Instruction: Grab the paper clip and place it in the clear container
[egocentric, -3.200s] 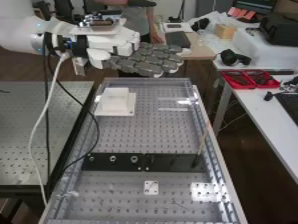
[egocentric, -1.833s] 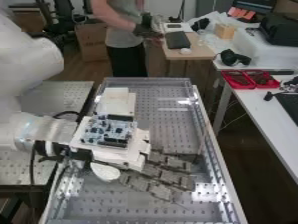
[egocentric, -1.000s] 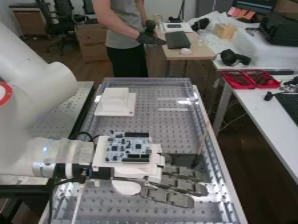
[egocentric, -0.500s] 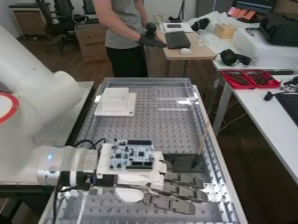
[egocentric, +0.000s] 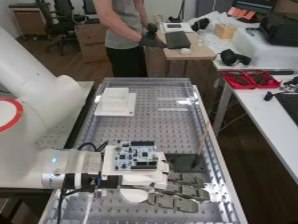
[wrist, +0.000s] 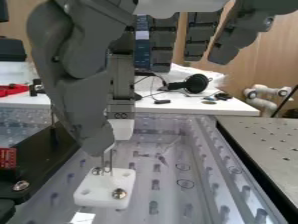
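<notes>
Above the near part of the perforated bench, the hand (egocentric: 176, 192) is low, its fingers stretched toward the right edge. In the wrist view, the hand (wrist: 76, 95) is open, with thumb and nearest finger close together over the paper clip (wrist: 111, 161). The thin metal clip stands upright at a small white block (wrist: 106, 185) with holes and screws; its top is hidden by the thumb. Clear edges with pale glints (egocentric: 174, 109) lie toward the bench's far right; I cannot tell whether they belong to the clear container.
A black bar (wrist: 43, 155) lies beside the white block, and a thin rod (egocentric: 202, 142) rises near the bench's right edge. Farther off is a stepped white block (egocentric: 116, 102). Red trays (egocentric: 249, 79) are on the side table.
The arm swung down from above the bench's far end to its near part. Over the last second the hand shifted slightly right and toward the near end.
</notes>
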